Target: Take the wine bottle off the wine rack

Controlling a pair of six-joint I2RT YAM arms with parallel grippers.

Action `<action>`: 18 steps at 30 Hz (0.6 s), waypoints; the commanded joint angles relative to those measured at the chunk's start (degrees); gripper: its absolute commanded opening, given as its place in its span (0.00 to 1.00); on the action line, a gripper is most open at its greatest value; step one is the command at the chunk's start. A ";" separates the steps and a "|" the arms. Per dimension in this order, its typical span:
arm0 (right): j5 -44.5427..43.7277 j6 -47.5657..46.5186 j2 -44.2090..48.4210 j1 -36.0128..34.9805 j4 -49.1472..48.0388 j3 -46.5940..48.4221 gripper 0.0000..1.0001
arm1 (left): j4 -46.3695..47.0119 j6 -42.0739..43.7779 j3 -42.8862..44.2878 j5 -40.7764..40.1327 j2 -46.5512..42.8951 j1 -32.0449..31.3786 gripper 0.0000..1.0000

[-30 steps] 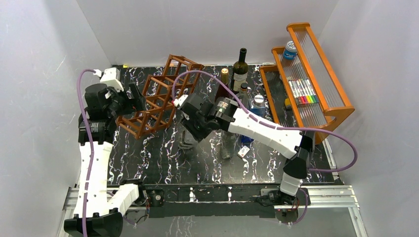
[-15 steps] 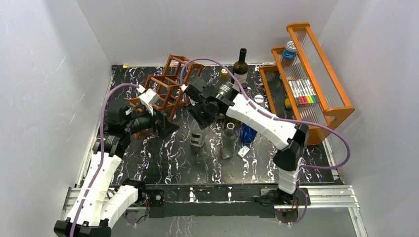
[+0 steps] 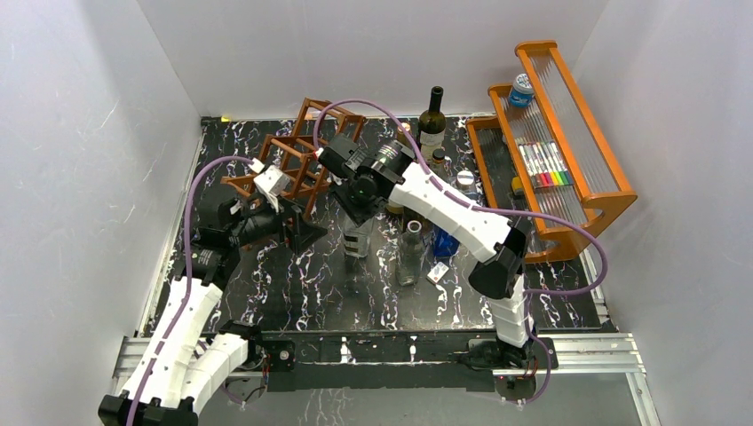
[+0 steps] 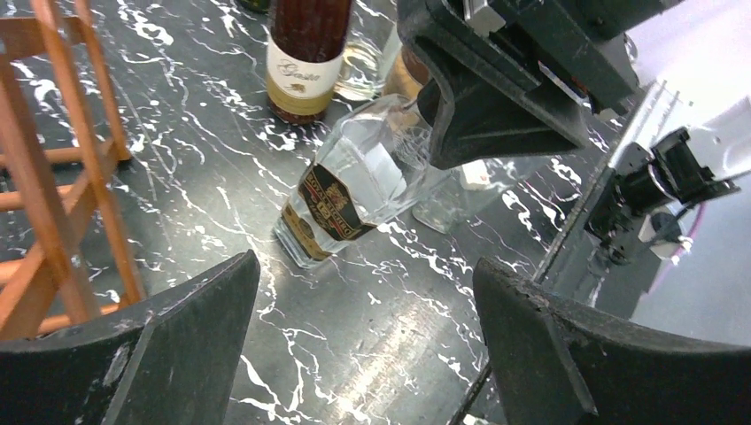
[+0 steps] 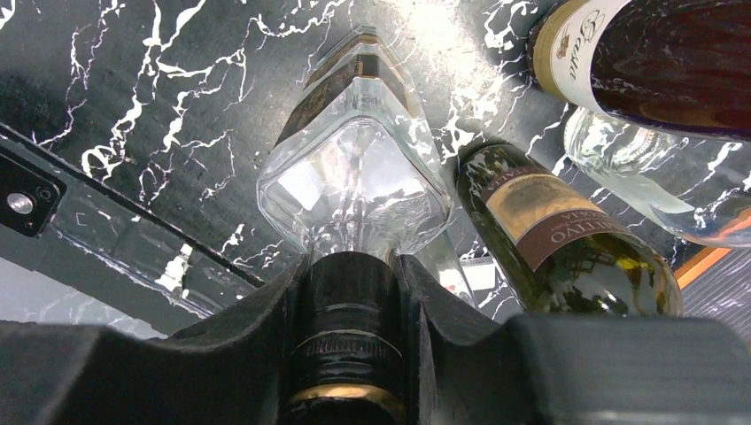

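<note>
The wine rack (image 3: 300, 158), a reddish-brown lattice, stands at the back left; its bars show at the left of the left wrist view (image 4: 53, 177). The wine bottle (image 3: 358, 240) is clear square glass with a dark label and a black cap. It is upright, off the rack, just in front of it. It also shows in the left wrist view (image 4: 354, 181) and from above in the right wrist view (image 5: 354, 177). My right gripper (image 3: 360, 197) (image 5: 350, 274) is shut on its capped neck. My left gripper (image 3: 297, 232) (image 4: 367, 292) is open and empty, well above the table beside the rack's front.
A dark green bottle (image 3: 432, 120) and other bottles stand behind and right of the held one. A clear empty bottle (image 3: 408, 253) and a blue bottle (image 3: 447, 240) stand to its right. An orange shelf (image 3: 568, 151) with markers fills the right side.
My left gripper left the rack's left end and swung down to its front. The rack stayed where it was. My right gripper carried the bottle slightly right and back, more upright.
</note>
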State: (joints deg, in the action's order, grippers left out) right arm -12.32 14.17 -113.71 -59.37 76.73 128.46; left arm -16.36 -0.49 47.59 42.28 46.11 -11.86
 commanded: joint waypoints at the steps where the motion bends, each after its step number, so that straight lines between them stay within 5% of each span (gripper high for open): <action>1: -1.71 -0.53 -1.44 -0.17 -2.45 4.55 0.45 | 2.36 -2.31 0.65 -6.40 -2.34 -0.25 0.90; 15: 1.95 -2.57 2.65 2.07 -10.80 5.80 0.94 | 3.35 -8.41 8.88 -20.12 -4.47 -0.26 0.96; 18: 2.12 -4.01 6.36 2.11 -13.84 5.07 0.98 | 3.09 -7.77 11.58 -20.02 -2.90 -0.24 0.96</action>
State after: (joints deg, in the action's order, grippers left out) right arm -11.07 12.45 -114.39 -57.12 68.97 131.61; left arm -14.72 -8.05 54.52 24.03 42.39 -11.86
